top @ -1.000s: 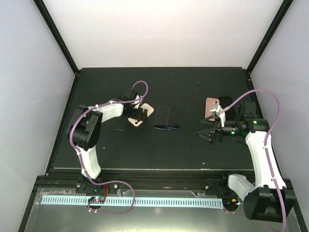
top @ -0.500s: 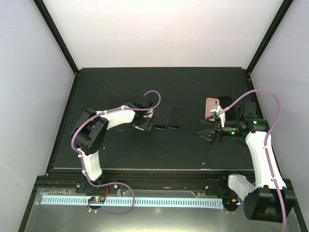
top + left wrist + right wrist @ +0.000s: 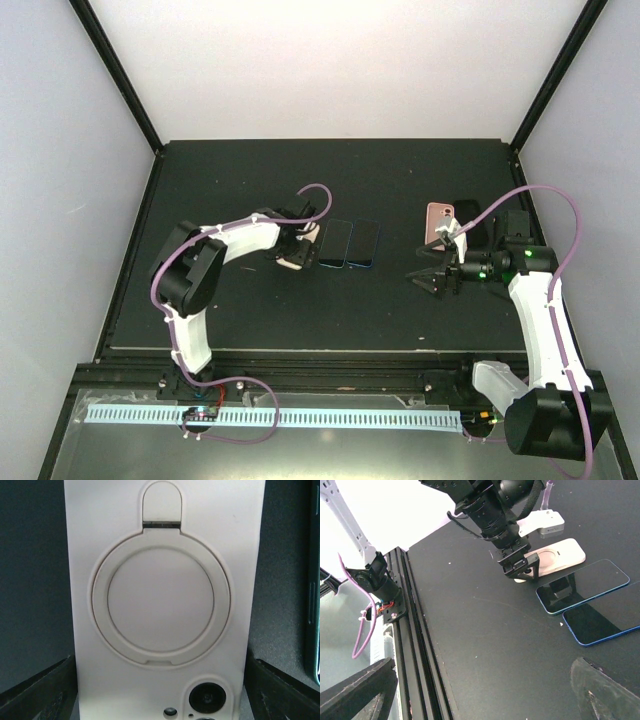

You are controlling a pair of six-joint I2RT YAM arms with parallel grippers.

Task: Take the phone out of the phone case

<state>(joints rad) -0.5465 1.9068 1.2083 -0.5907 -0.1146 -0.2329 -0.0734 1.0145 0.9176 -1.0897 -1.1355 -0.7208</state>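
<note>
Matte black table [image 3: 250, 310] lay central, white walls [image 3: 330, 70] stood at nine, twelve and three o'clock, black frame posts [image 3: 116, 75] rose at ten and two, light fell evenly.

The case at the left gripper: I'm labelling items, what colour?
Pale beige; the case shows best in the left wrist view.

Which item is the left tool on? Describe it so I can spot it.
On the black table, left of centre, find the left tool. Between its fingers lies the cream case, beside two dark phones; unlike them, it is pale, with a round ring on its back.
</note>
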